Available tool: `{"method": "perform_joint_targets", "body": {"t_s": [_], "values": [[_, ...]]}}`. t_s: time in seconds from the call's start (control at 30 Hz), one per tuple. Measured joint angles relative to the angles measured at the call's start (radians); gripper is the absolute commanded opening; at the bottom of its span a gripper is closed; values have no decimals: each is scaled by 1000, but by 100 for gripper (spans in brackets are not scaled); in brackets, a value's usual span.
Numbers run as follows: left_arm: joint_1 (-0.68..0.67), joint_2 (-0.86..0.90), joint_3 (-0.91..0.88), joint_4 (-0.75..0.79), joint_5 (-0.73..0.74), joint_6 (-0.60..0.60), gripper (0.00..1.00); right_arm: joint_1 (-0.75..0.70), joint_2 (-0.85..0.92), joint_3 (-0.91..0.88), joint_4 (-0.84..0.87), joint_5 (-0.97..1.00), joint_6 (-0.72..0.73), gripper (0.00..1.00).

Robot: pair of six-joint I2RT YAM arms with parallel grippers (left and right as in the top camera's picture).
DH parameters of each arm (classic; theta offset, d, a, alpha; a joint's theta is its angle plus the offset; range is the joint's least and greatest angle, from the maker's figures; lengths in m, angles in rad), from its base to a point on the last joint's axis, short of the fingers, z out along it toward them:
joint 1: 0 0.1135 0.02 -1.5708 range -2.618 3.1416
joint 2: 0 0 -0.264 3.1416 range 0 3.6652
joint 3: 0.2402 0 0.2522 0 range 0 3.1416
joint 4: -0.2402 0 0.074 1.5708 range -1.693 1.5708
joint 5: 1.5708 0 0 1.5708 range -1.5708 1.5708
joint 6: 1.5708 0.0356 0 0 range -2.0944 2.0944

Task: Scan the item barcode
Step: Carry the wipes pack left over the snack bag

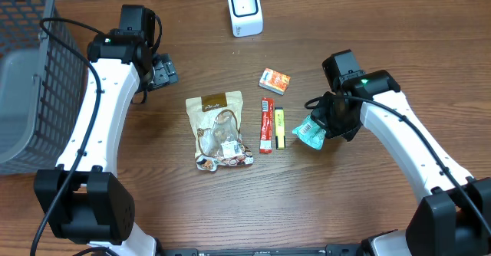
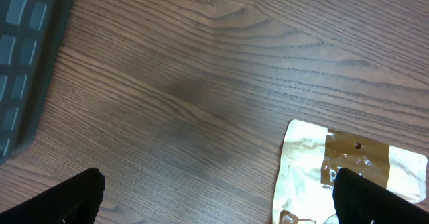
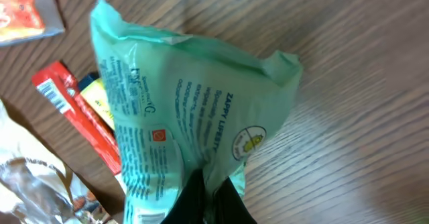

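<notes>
My right gripper [image 1: 325,126] is shut on a mint-green packet [image 1: 309,132] at the right of the table's middle. In the right wrist view the two black fingers pinch the lower fold of the green packet [image 3: 194,103], with my right gripper [image 3: 211,184] pressed tight together on it. The packet's printed side faces the camera; I can make out a barcode. A white scanner [image 1: 245,9] stands at the far edge. My left gripper [image 1: 161,72] is open over bare wood at the left, and my left gripper [image 2: 221,200] has nothing between its fingers.
A clear snack bag with a brown label [image 1: 219,129] lies mid-table, also seen as the snack bag [image 2: 348,167]. Beside it lie a red stick [image 1: 266,124], a yellow stick [image 1: 280,128] and a small orange box [image 1: 275,80]. A grey basket [image 1: 31,72] fills the left edge.
</notes>
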Motion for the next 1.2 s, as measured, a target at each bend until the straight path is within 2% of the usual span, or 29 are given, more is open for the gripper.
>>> {"method": "perform_joint_targets", "body": {"t_s": [0.27, 0.57, 0.83, 1.2], "values": [[0, 0, 0, 0, 0, 0, 100, 10, 0, 155, 37, -79, -160, 4], [0, 0, 0, 0, 0, 0, 100, 127, 2, 150, 95, -125, -273, 4], [0, 0, 0, 0, 0, 0, 100, 209, 64, 135, 116, -134, -303, 4], [0, 0, 0, 0, 0, 0, 100, 392, 203, 132, 239, -140, -306, 4]]}}
